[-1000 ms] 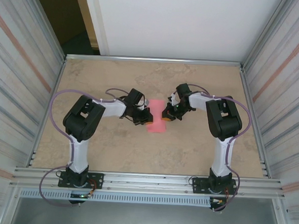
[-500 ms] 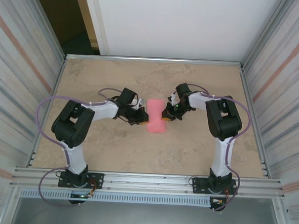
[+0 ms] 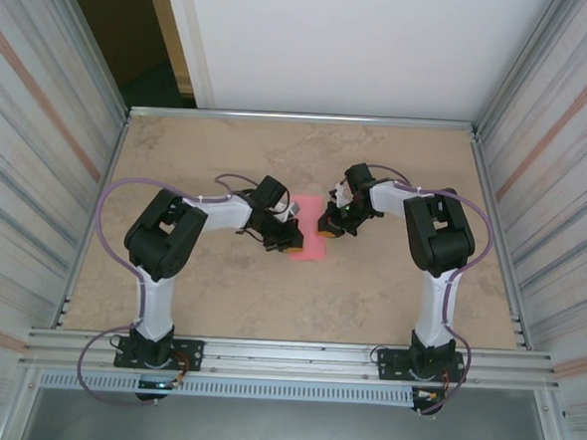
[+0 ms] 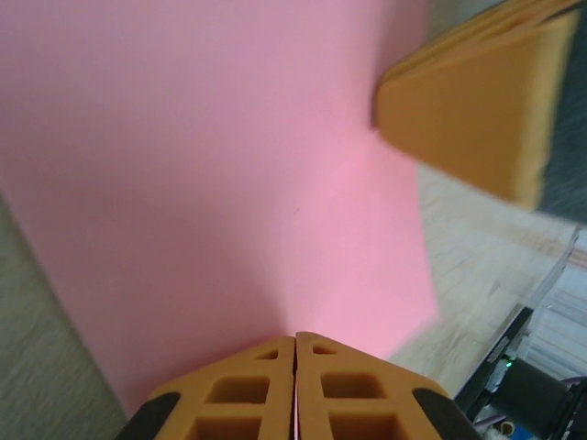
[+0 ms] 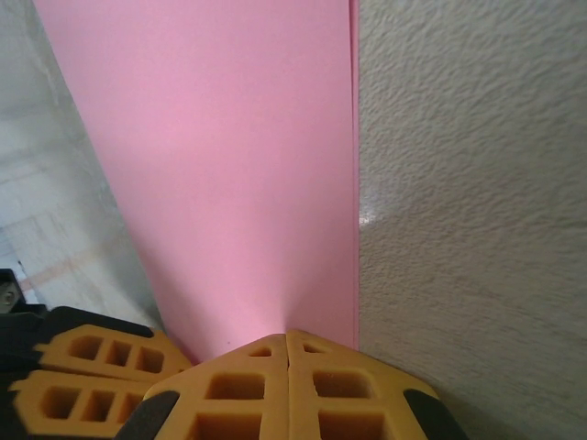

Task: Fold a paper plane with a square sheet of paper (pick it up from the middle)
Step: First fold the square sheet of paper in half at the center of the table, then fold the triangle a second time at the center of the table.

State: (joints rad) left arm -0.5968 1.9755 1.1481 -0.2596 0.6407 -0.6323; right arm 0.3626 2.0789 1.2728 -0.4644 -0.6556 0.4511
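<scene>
The square sheet of paper [image 3: 312, 249] is pink and lies flat at mid-table as an upright rectangle, with a doubled edge showing along its side [image 5: 352, 183] in the right wrist view. My left gripper [image 3: 293, 242] is shut, its tips resting on the sheet's lower left part [image 4: 211, 165]. My right gripper [image 3: 327, 225] is shut too, its tips pressed on the sheet's right edge. Each wrist view catches the other gripper's orange fingers [image 4: 477, 101] [image 5: 83, 376]. The paper plane is out of view.
The beige table [image 3: 389, 296] is ringed by a metal rim and ribbed side walls [image 3: 554, 196]. A white panel stands behind the far edge. Both arm bases sit on the near rail [image 3: 285, 359].
My left gripper drew back to the left off the sheet, then returned onto it, landing a little lower. The right arm and the sheet have stayed put.
</scene>
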